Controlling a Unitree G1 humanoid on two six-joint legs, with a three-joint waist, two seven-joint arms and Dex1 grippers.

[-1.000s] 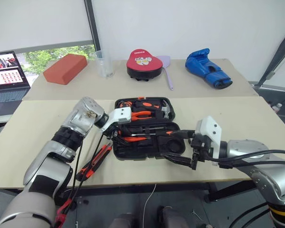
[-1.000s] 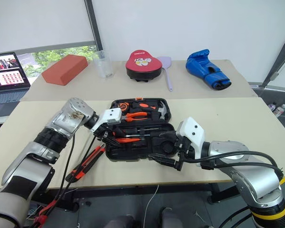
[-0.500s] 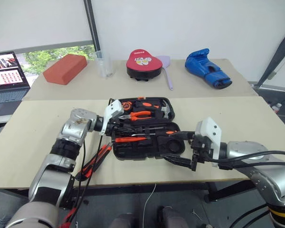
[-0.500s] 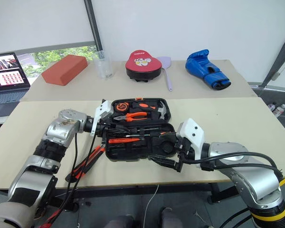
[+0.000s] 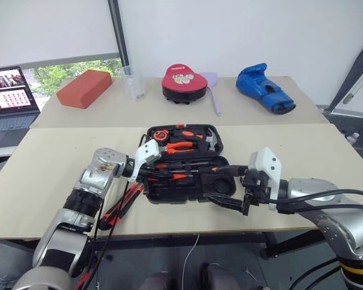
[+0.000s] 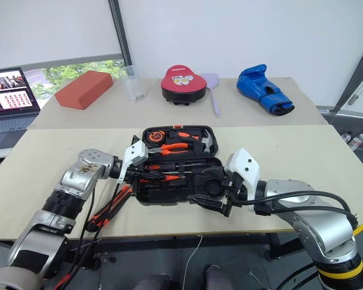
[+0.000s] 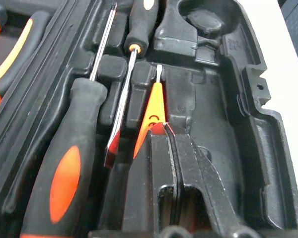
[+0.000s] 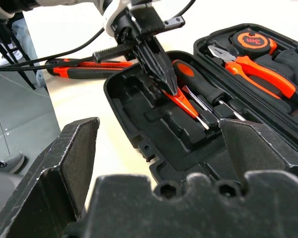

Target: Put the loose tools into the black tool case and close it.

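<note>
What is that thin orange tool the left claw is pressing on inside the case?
It looks like a slim orange screwdriver, apparently plastic-handled, with a short flat metal tip. It lies flat in the front half of the open black tool case, beside two larger black-and-orange screwdrivers. The left gripper is shut, its fingertips meeting at the tool's handle end. Nothing else seems to touch it.

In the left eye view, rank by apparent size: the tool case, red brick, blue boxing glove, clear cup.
1. black tool case, clearly largest, though also nearest.
2. blue boxing glove and red brick look about alike; I won't rank them.
3. clear cup, smallest.
</note>
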